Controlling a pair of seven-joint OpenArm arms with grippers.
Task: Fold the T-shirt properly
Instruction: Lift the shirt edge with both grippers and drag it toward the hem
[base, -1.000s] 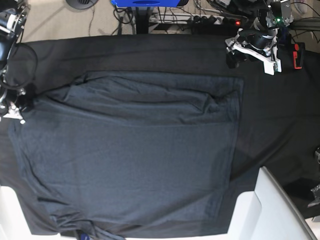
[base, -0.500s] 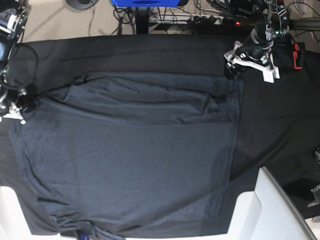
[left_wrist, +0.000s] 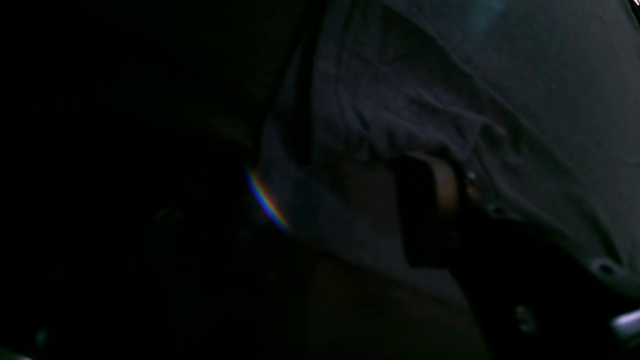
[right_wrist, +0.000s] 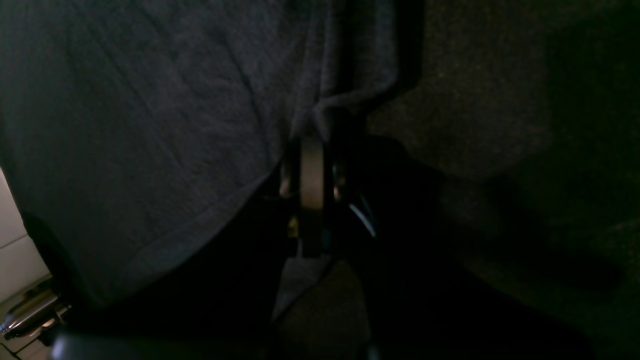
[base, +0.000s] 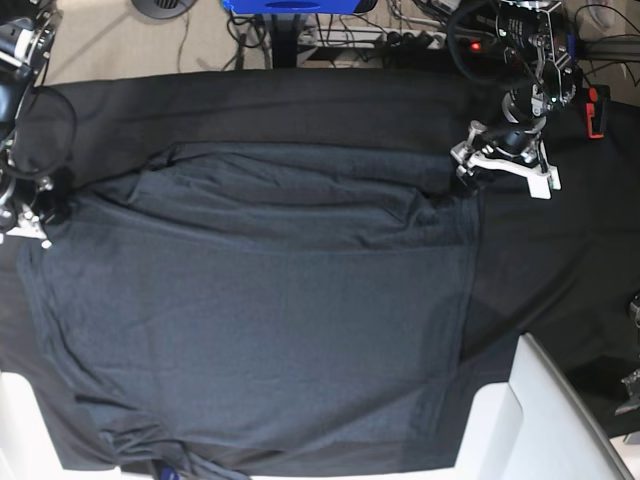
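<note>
Grey-knit T-shirt spread flat on black table cloth. At base view's left edge, right gripper low at shirt's side, clamped shut on its hem. Bare cloth beyond shirt's far edge. At right, left gripper down at shirt's corner, jaws apart, grip unclear.

A table draped in black cloth carries the grey T-shirt, spread flat across it.
</note>
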